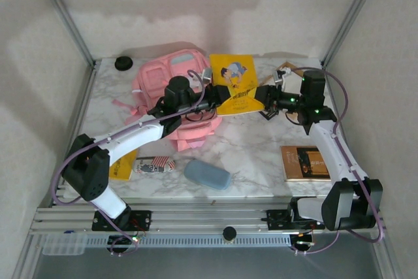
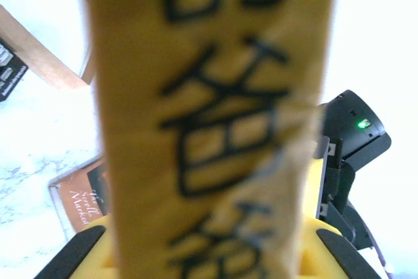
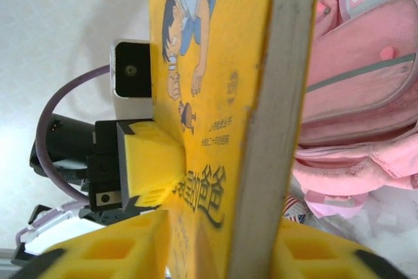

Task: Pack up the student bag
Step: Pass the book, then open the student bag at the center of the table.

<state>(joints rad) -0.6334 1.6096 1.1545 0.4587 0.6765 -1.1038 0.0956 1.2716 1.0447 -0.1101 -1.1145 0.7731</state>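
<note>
The student bag (image 1: 153,83) lies on the marble table (image 1: 255,142) towards the far left, its pink pockets facing up, partly covered by the left arm. Just to its right a yellow book (image 1: 234,76) with a cartoon boy on the cover is held above the table between the two arms. The left tool (image 1: 214,98) pinches the book's left edge: in the right wrist view one of its yellow fingers (image 3: 147,171) presses flat against the cover. The right tool (image 1: 266,106) is closing on the opposite edge, and its own camera shows the book's pale page edge filling the gap between its yellow pads, with the bag right behind. Nearer the arm bases lie a blue-grey oval case (image 1: 207,174) and, left of it, a small patterned pouch (image 1: 155,164). A shallow brown box (image 1: 305,163) sits at the right side, and a black round object (image 1: 123,63) rests at the far left corner
</note>
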